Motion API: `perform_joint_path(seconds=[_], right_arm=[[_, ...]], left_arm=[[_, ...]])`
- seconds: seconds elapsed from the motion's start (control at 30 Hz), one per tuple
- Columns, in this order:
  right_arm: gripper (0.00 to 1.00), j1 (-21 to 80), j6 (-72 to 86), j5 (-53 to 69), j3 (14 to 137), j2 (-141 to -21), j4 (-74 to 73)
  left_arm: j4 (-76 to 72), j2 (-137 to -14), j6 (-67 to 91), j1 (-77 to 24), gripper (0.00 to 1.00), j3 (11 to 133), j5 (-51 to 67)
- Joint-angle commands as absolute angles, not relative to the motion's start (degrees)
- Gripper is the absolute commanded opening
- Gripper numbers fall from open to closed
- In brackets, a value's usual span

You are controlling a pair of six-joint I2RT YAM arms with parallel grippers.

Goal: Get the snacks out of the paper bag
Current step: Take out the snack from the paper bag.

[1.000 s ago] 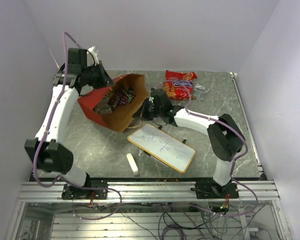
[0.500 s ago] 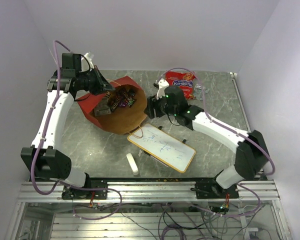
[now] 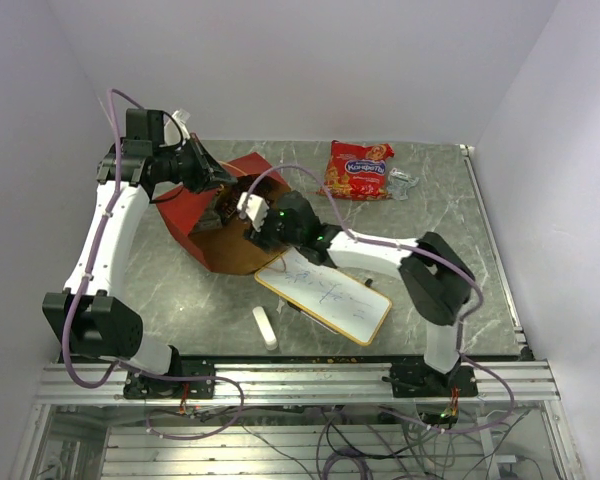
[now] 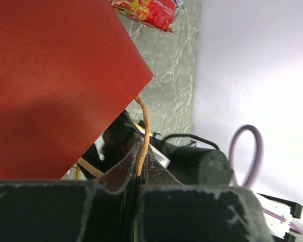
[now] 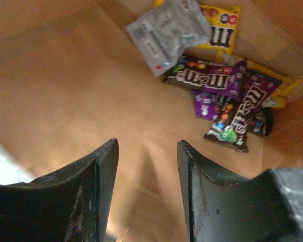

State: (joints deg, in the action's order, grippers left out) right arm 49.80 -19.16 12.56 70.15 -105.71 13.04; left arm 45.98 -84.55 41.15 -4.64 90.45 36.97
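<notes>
The red paper bag (image 3: pixel 185 212) lies tilted with its brown mouth toward the right arm. My left gripper (image 3: pixel 216 179) is shut on its twine handle (image 4: pixel 144 122), holding the mouth up; the bag's red side (image 4: pixel 55 80) fills the upper left of that wrist view. My right gripper (image 5: pixel 147 146) is open inside the bag mouth (image 3: pixel 238 215), with nothing between its fingers. Ahead of it, at the bag's bottom, lie purple candy packs (image 5: pixel 226 84), a yellow pack (image 5: pixel 219 22) and a silvery wrapper (image 5: pixel 167 29). A large red-orange snack bag (image 3: pixel 358 170) and a small silvery wrapper (image 3: pixel 402 183) lie on the table at the back.
A white whiteboard (image 3: pixel 325 296) lies just in front of the bag under the right forearm. A small white eraser stick (image 3: pixel 265 328) sits near the front edge. White walls close in the table on the left, back and right.
The right gripper has opened and swung left from beside the bag into its mouth. The left gripper keeps its hold on the handle and has shifted only slightly.
</notes>
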Motion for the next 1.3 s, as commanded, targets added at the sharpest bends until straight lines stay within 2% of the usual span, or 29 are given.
perform_joint_path(seconds=[0.0, 0.1, 0.23, 0.43, 0.67, 1.0, 1.2, 1.27], right_arm=[[0.47, 50.05, -27.51, 2.55, 76.92, -113.73, 21.21], [0.44, 49.93, -31.33, -3.4, 77.79, -118.63, 26.01], [0.47, 49.76, -35.0, -7.45, 80.89, -123.66, 28.9], [0.55, 48.18, -32.51, -9.75, 88.59, -130.63, 28.25], [0.56, 46.77, -30.55, -10.83, 95.14, -136.62, 27.39], [0.38, 44.91, -26.77, -6.47, 96.57, -139.99, 24.8], [0.18, 44.91, -24.46, -3.82, 96.33, -139.16, 23.08], [0.09, 44.91, -23.5, -3.67, 96.63, -138.54, 22.52]], left_arm=[[44.95, -85.34, 42.81, -4.75, 0.07, 93.38, 40.2], [44.53, -86.01, 43.55, -4.75, 0.07, 94.46, 40.38], [45.03, -86.54, 43.6, -4.83, 0.07, 95.0, 40.41], [45.28, -86.4, 43.05, -5.4, 0.07, 94.96, 40.33], [45.91, -85.66, 42.73, -6.73, 0.07, 94.33, 40.05], [46.27, -84.42, 43.75, -6.86, 0.07, 93.82, 38.66], [44.48, -84.22, 46.63, -6.86, 0.07, 92.38, 38.1], [43.98, -84.27, 47.36, -6.86, 0.07, 92.21, 37.8]])
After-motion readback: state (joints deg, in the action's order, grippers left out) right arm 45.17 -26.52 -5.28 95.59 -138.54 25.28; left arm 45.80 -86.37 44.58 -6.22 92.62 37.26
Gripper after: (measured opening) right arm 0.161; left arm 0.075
